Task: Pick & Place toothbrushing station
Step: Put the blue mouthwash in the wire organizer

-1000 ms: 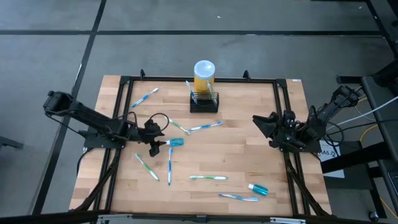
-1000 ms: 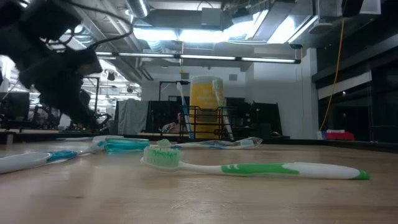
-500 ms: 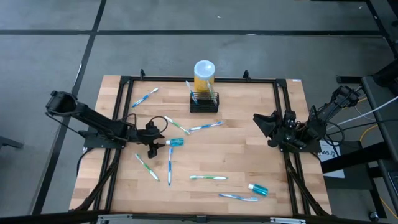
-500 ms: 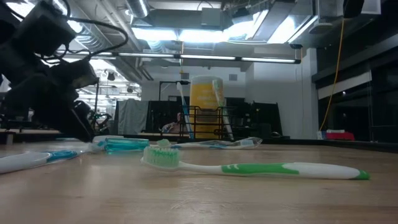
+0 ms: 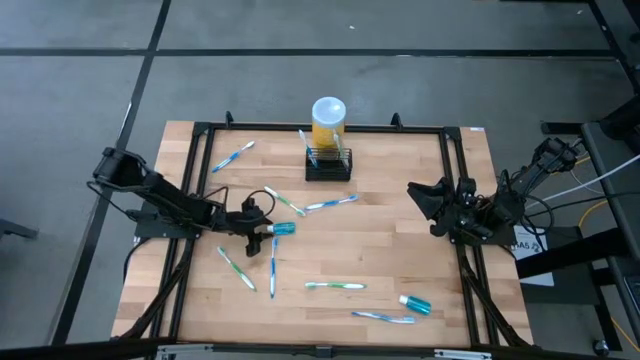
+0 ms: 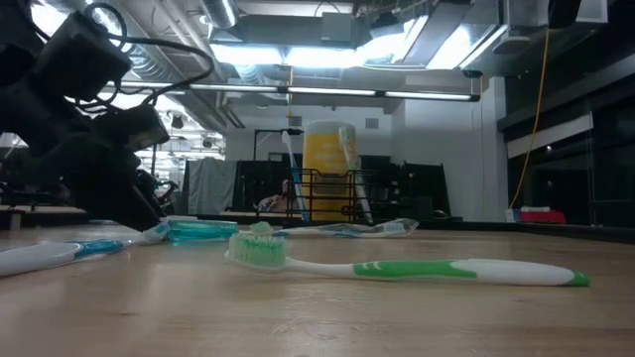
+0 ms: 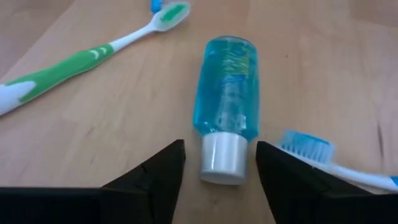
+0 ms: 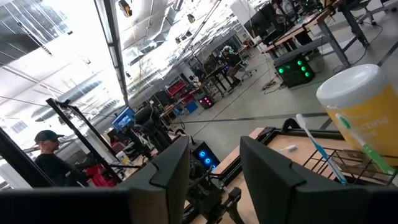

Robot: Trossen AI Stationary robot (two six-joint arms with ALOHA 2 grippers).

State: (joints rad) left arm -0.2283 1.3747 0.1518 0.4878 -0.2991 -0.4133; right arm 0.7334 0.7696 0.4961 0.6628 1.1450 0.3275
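The left gripper sat low over the table, jaws spread to either side of the white cap of a small blue bottle lying on its side; the fingers were not touching it. A blue-bristled toothbrush lay just beside the cap, a green toothbrush nearby. The toothbrushing station, a black wire-mesh holder with two toothbrushes standing in it, stood at the table's far edge, against a yellow cylinder. The right gripper waited at the right edge, jaws parted and empty.
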